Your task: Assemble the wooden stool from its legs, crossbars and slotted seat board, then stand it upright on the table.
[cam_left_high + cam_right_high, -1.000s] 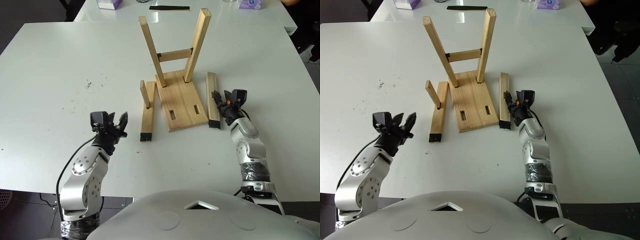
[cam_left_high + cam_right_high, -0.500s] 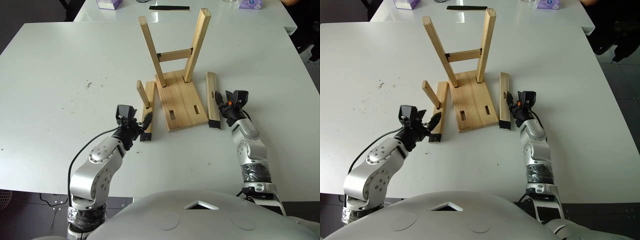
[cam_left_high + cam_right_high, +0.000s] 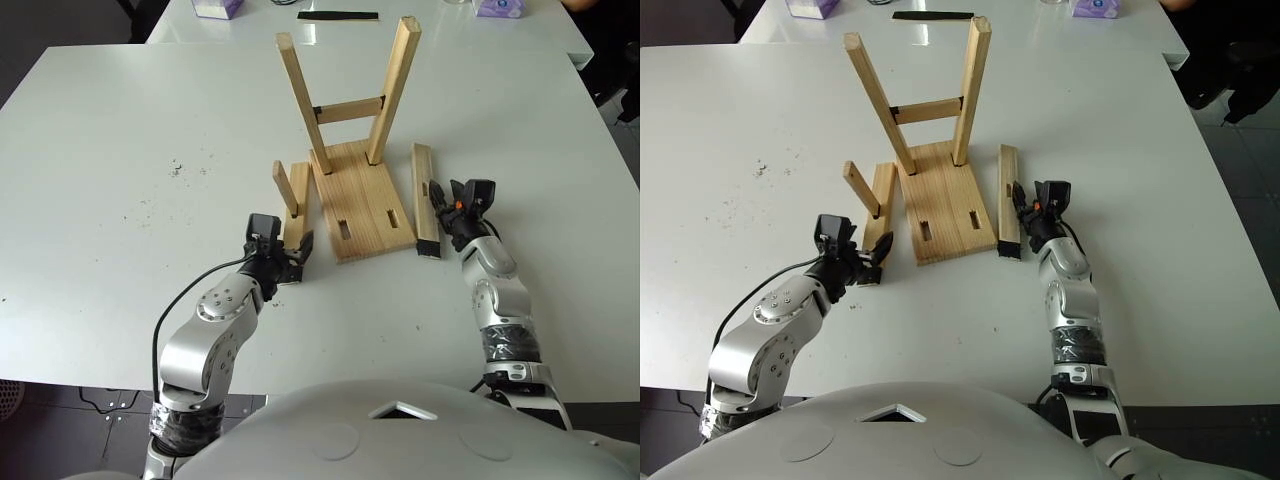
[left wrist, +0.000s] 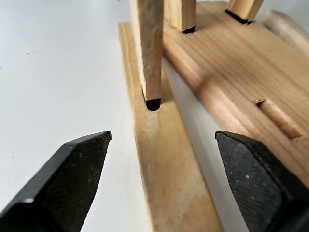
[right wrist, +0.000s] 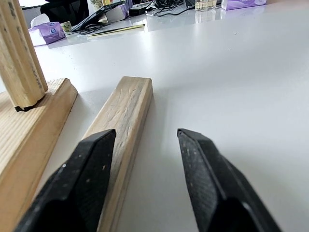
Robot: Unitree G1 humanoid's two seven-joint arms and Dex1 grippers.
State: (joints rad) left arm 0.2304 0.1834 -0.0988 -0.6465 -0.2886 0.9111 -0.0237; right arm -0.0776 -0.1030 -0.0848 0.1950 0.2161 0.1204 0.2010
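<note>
The slotted seat board is lying flat on the white table, underside up. This placement is leaving its slots open from above. Two legs, joined by a crossbar, are already standing in the far slots and pointing upward, splaying slightly apart. The two near slots are showing bare.

The left loose leg is lying flat, just beside the board's left edge. Its long axis is running away from the robot, with the dark-capped end pointing toward the robot. A short crossbar stub is rising from it, tilted off vertical.

The left gripper is hovering low at that near end with its fingers spread wide. The leg is lying in the gap between them, untouched. This is judged to be a line-up for a grasp across the leg's width.

The right loose leg is lying along the board's right edge, also with its long axis running away from the robot and its dark end nearest. The right gripper is sitting just beside its outer face with its fingers parted. The gap between them is facing mostly bare table, so nothing is being held
</note>
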